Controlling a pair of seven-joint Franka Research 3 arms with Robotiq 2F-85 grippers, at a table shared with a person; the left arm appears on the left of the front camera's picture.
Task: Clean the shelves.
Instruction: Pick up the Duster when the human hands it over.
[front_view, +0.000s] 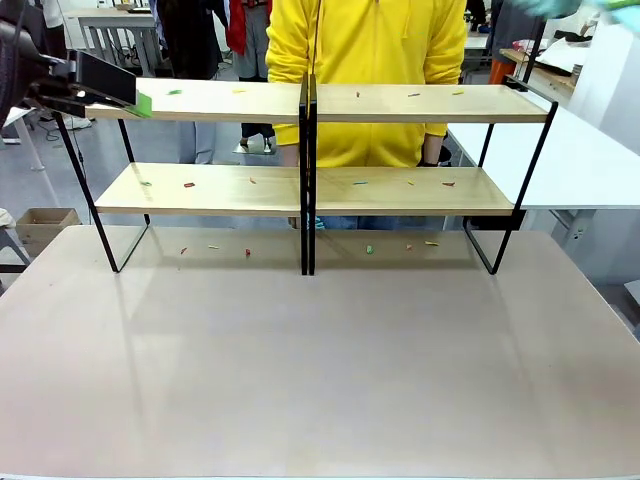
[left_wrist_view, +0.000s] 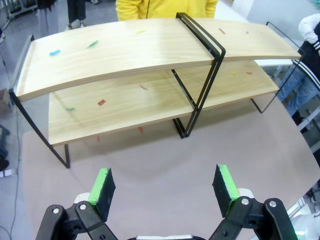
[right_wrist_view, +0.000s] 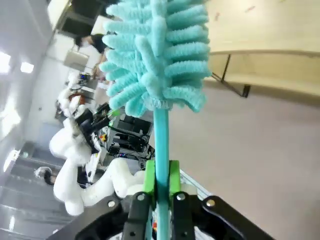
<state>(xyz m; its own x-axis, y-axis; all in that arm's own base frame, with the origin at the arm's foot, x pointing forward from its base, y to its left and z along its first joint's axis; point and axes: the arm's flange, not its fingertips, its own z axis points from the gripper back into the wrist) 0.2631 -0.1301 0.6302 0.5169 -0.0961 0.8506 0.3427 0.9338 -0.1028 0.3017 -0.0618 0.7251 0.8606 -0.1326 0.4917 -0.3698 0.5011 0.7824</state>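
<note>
Two shelves (front_view: 220, 190), two boards each, stand side by side ahead of the released left end effector (left_wrist_view: 163, 180), across the bare surface (front_view: 320, 380). Coloured scraps (front_view: 188, 184) litter them: six on top, six on the lower boards, about six underneath. The right end effector (right_wrist_view: 161, 175) is clenched on one teal duster (right_wrist_view: 160, 55). One person in yellow (front_view: 365, 50) stands behind the shelves.

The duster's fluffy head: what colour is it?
Turquoise; the duster head shows best in the right wrist view.
</note>
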